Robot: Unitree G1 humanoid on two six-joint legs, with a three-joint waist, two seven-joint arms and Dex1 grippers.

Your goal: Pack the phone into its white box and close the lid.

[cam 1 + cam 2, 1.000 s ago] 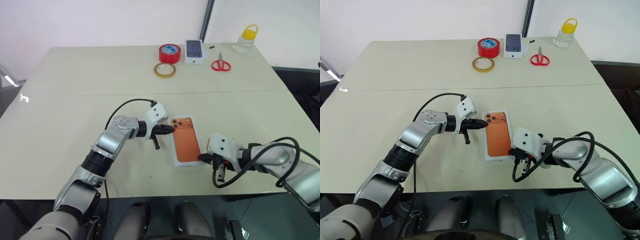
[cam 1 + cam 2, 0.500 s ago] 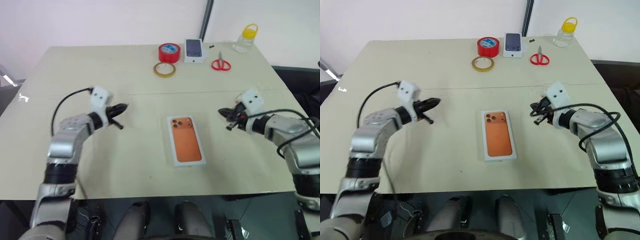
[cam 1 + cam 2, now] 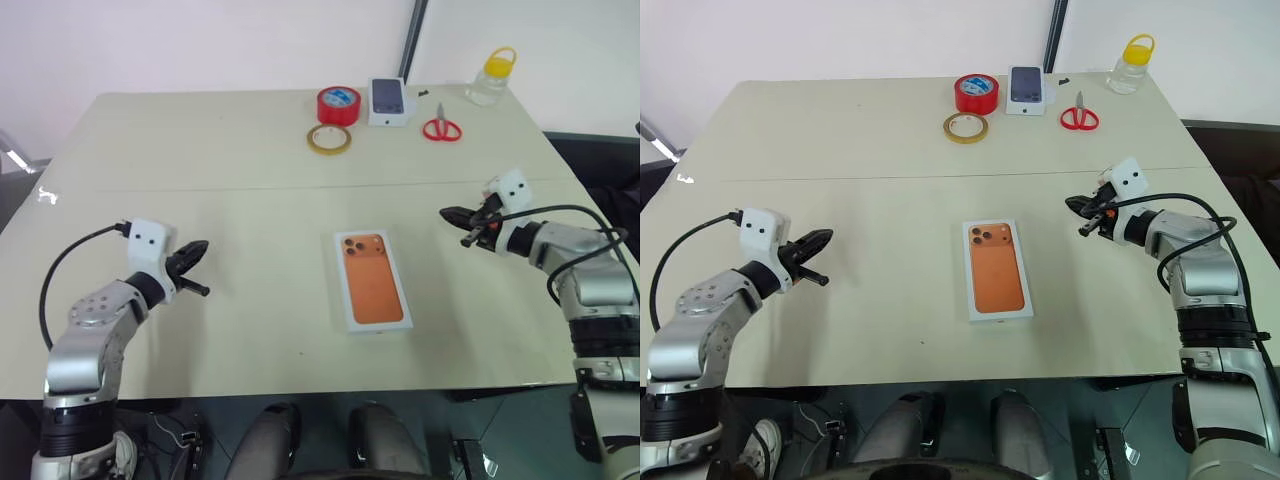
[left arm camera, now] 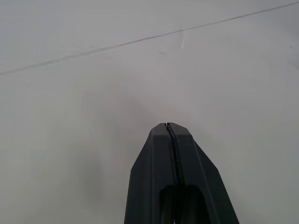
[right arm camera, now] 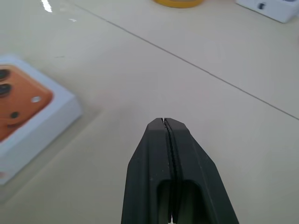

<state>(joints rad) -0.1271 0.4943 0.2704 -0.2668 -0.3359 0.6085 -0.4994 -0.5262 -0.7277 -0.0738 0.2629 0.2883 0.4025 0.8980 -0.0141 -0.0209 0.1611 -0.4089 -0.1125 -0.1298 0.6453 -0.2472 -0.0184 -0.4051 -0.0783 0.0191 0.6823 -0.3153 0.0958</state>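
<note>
A: Grippers first. We see the left gripper with its two black fingers pressed together, nothing between them, hanging over bare table at the near left. The wrist view confirms it: fingertips meet in a thin seam.

B: Same for the right gripper. Fingers together, empty, tips flush in its wrist view. It sits at the right side of the table, pointing inward toward the middle.

A: Both are well apart from the box. We put the white box in the middle of the near half of the table, lying flat, with the lid on top, orange phone picture facing up.

B: Agreed. We can't see the phone itself; the orange face looks like the lid's print, though from up here we can't fully rule out otherwise.

A: The right wrist view catches a corner of the box with the dark lens cluster on the print, just off to one side of the fingers.

B: Outward now. Far edge of the table: red tape roll, a thinner yellowish tape ring just in front of it, a smaller white box with a dark phone picture beside the red roll.

A: Then red-handled scissors next, and a clear jar with a yellow lid at the far right corner.
</note>
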